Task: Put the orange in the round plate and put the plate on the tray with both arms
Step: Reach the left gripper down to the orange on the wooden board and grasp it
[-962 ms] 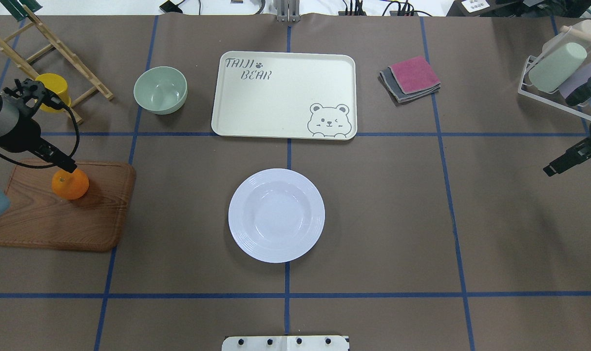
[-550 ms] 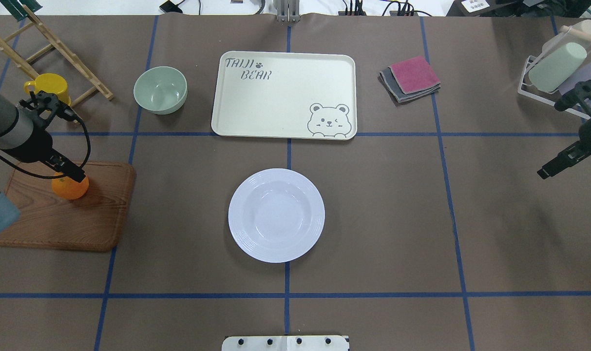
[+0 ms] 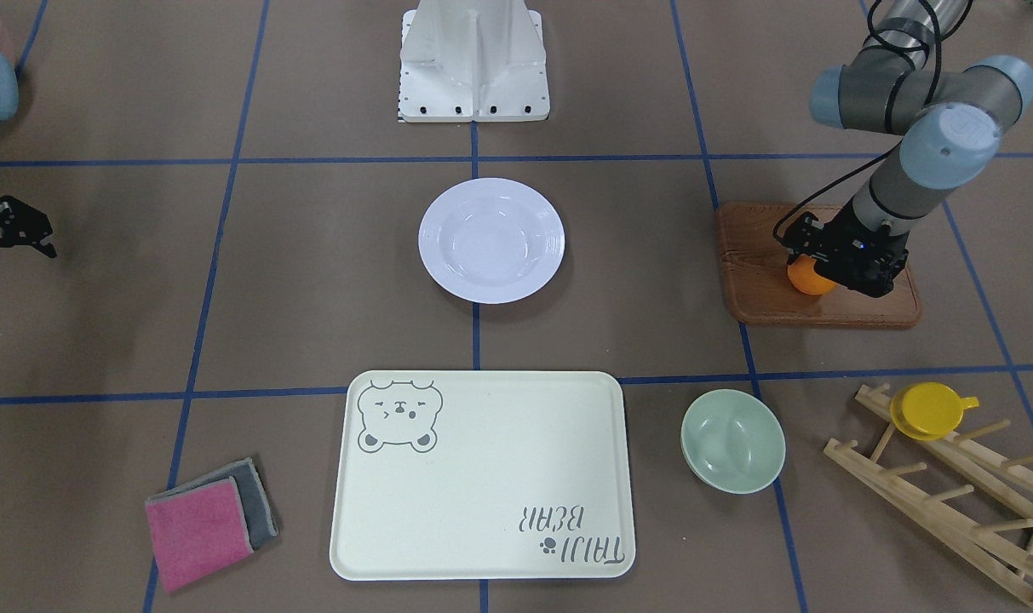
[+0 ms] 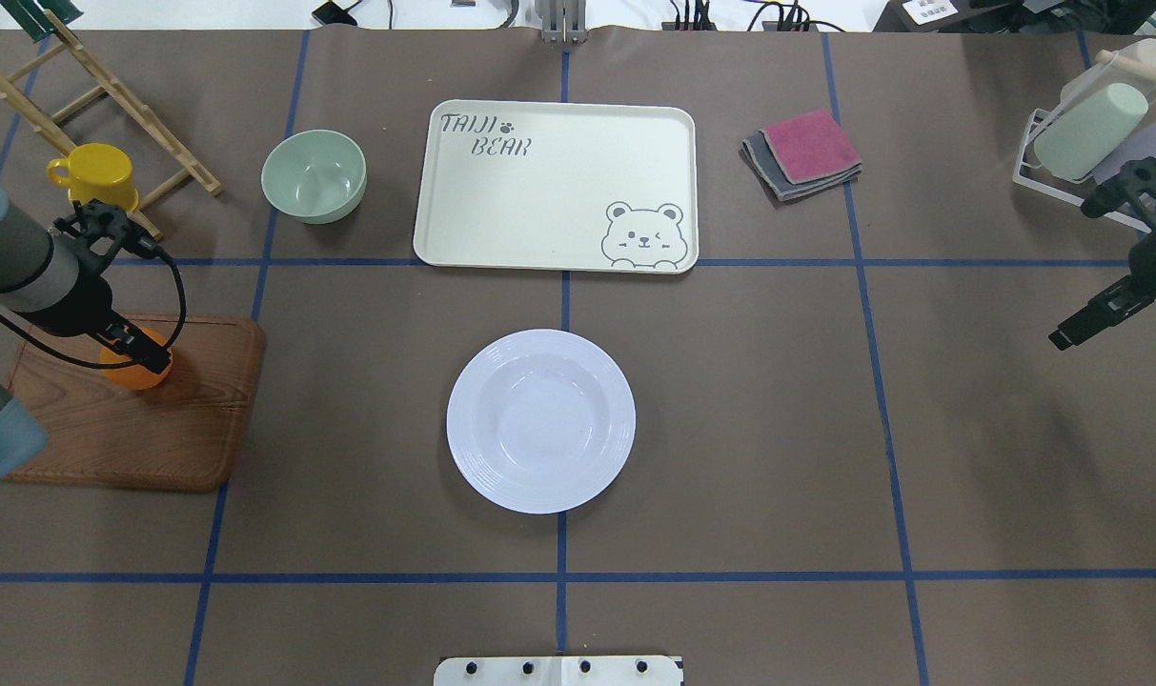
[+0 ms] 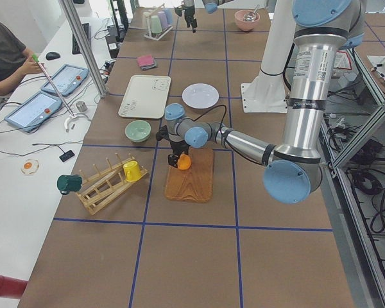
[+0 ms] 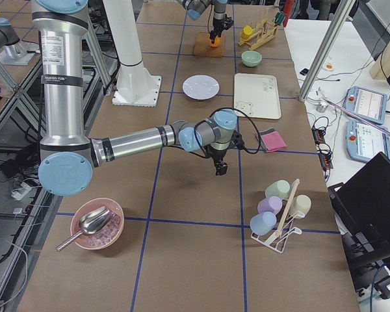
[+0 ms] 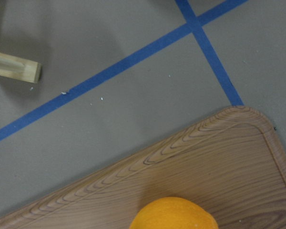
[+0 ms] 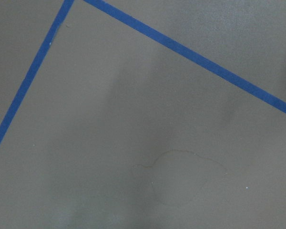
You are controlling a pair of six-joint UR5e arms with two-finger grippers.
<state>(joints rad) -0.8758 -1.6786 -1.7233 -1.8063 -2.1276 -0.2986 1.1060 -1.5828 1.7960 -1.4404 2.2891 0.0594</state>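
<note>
The orange [image 4: 120, 370] [image 3: 808, 281] sits on the brown wooden board [image 4: 139, 438], and its top shows at the bottom edge of the left wrist view [image 7: 174, 213]. My left gripper [image 4: 153, 359] [image 3: 835, 266] hangs right over the orange and hides part of it. Its fingers look like one thin black bar, but they are open. The white round plate [image 4: 540, 420] lies empty at the table's middle. The cream bear tray [image 4: 539, 243] lies empty beyond it. My right gripper [image 4: 1065, 337] hovers at the far right over bare table, open and empty.
A pale-green bowl [image 4: 314, 175] stands left of the tray. A yellow cup [image 4: 91, 174] sits by a wooden rack [image 4: 111, 86]. Folded cloths [image 4: 804, 152] lie right of the tray. A cup rack [image 4: 1092, 133] stands at the far right.
My left gripper has come down a little and shifted slightly, staying over the orange, uncovering the yellow cup. My right gripper has shifted slightly inward.
</note>
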